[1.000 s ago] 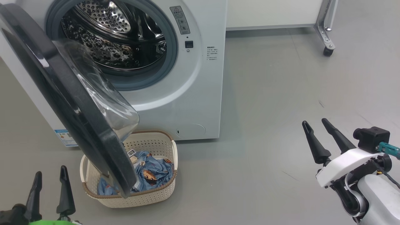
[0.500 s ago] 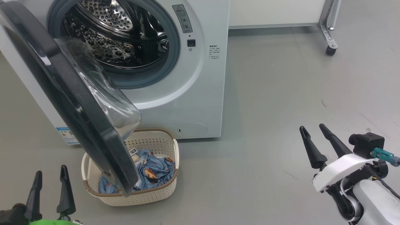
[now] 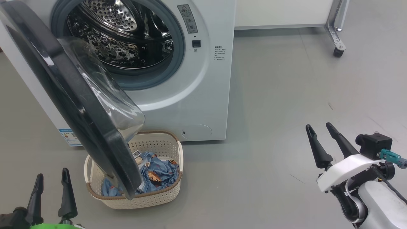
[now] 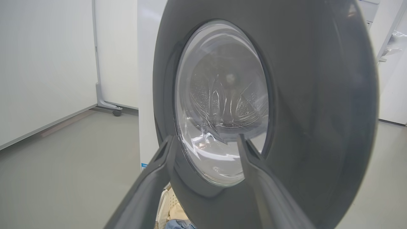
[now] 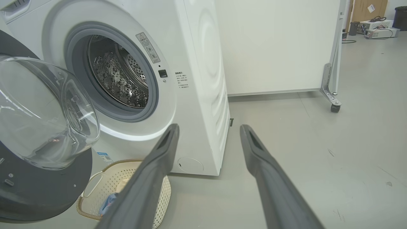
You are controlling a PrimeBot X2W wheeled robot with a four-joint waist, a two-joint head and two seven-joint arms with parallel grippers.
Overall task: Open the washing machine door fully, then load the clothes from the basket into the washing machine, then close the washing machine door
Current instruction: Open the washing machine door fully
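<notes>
The white washing machine [image 3: 203, 95] stands at the upper left with its steel drum [image 3: 120, 38] exposed. The washing machine door [image 3: 63, 105], black-rimmed with a bulging glass centre, is swung out towards me and hangs over the left part of the basket [image 3: 149, 198]. Blue printed clothes [image 3: 157, 175] lie in the basket. My left gripper [image 3: 51, 179] is open at the lower left, just left of the basket, and faces the door's outer side [image 4: 318, 111]. My right gripper [image 3: 318, 127] is open, far right over bare floor. Both open pairs of jaws hold nothing [image 4: 205, 140] [image 5: 208, 127].
A white panel on a metal frame with a caster [image 3: 338, 52] stands behind the machine at the upper right. Grey floor [image 3: 270, 127] stretches between the machine and my right arm. Boxes [image 5: 378, 30] sit far back in the right wrist view.
The whole head picture has slid slightly right and up, so the camera moved. Door, basket and clothes keep their places. Both grippers stay open, the right one barely shifting.
</notes>
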